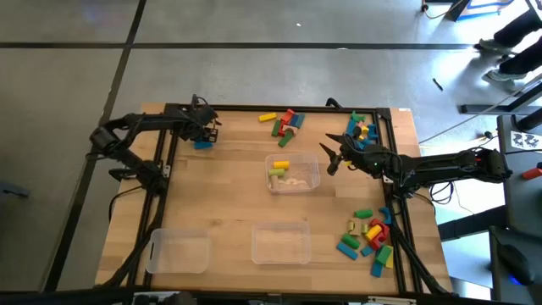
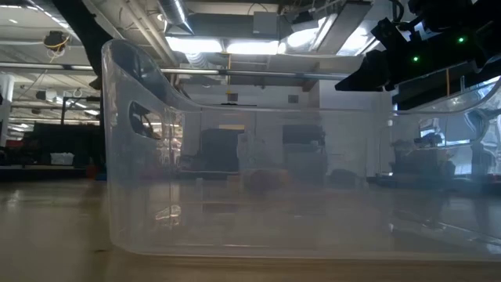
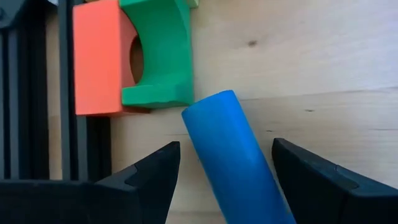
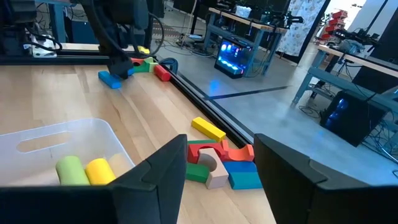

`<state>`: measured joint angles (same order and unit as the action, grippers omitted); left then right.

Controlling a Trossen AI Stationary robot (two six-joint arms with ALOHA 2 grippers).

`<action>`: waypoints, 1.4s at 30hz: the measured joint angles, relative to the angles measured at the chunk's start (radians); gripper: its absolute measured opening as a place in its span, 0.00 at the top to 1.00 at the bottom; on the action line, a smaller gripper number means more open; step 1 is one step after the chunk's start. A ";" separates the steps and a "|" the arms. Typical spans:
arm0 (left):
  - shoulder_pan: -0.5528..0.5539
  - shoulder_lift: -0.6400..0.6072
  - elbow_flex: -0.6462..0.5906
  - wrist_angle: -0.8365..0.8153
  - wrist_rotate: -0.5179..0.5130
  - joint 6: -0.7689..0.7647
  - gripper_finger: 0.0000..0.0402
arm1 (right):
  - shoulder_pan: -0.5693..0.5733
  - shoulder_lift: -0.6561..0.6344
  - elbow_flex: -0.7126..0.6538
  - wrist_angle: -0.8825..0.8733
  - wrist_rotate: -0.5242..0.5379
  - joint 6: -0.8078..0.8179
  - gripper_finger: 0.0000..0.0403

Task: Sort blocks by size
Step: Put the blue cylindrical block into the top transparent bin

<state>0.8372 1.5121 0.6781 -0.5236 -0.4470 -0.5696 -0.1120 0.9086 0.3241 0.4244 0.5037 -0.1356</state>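
The high view looks down at a slant on the whole bench (image 1: 229, 203). The low view sits level, pressed close against a clear tray (image 2: 258, 188). Each wrist view looks past its own jaws; the right wrist and high views share the middle tray (image 4: 56, 140).

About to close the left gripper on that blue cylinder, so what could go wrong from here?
1. The blue cylinder lies at an angle between the open left gripper fingers; being round, it may roll or twist out as they close.
2. The green arch and orange block sit right at the cylinder's far end, by the table's rail; a push forward could knock them.
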 joint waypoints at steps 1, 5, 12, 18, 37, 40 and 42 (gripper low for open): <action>0.001 0.006 0.000 0.000 0.000 -0.005 0.38 | 0.000 0.000 0.000 0.000 0.000 0.000 0.54; 0.000 0.012 0.003 -0.002 0.000 -0.007 0.38 | 0.000 0.000 0.000 0.000 0.000 0.000 0.54; 0.000 0.013 0.002 -0.006 0.004 -0.007 0.40 | 0.000 0.000 0.000 0.000 0.000 0.000 0.54; 0.000 0.015 0.002 -0.002 0.015 -0.006 0.56 | 0.000 0.000 0.000 0.000 0.000 0.000 0.54; -0.007 0.018 0.067 -0.002 0.112 0.077 0.67 | 0.000 0.000 0.000 0.000 0.000 0.000 0.54; -0.031 0.018 0.098 -0.002 0.137 0.089 0.67 | 0.000 0.000 0.000 0.000 0.000 0.000 0.54; -0.054 0.018 0.121 0.001 0.138 0.092 0.66 | 0.000 0.000 0.000 0.000 0.000 0.000 0.54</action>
<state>0.7834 1.5299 0.7986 -0.5229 -0.3089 -0.4779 -0.1119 0.9085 0.3241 0.4244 0.5041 -0.1356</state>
